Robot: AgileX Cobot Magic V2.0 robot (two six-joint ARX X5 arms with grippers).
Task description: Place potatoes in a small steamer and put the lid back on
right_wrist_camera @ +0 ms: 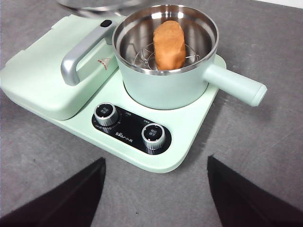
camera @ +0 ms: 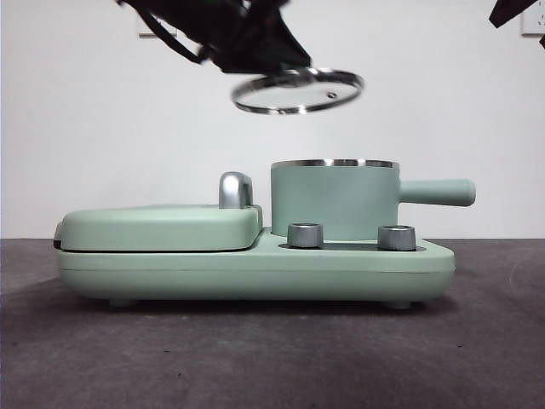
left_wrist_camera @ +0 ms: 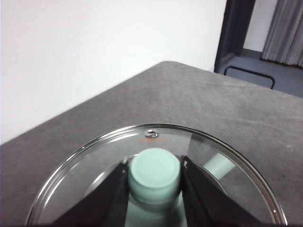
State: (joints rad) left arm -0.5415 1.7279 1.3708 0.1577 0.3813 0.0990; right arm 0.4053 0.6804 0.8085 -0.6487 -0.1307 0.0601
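The potato (right_wrist_camera: 169,45) is orange-brown and lies on a wire rack inside the small steamer (right_wrist_camera: 165,90), a mint-green pot with a steel rim and a straight side handle (camera: 438,192). From the front, the steamer (camera: 334,200) stands open on the appliance's right half. The clear glass lid (camera: 298,91) hangs tilted in the air above the pot and a little to its left. My left gripper (left_wrist_camera: 155,177) is shut on the lid's mint-green knob (left_wrist_camera: 155,170). My right gripper (right_wrist_camera: 156,198) is open and holds nothing, above the table in front of the appliance's dials.
A flat mint-green griddle plate (camera: 157,228) with a chrome handle (camera: 236,189) fills the appliance's left half. Two steel dials (camera: 305,235) (camera: 396,237) sit on the front panel below the pot. Grey table (camera: 272,358) surrounds the base. A black arm tip (camera: 515,10) shows at the top right corner.
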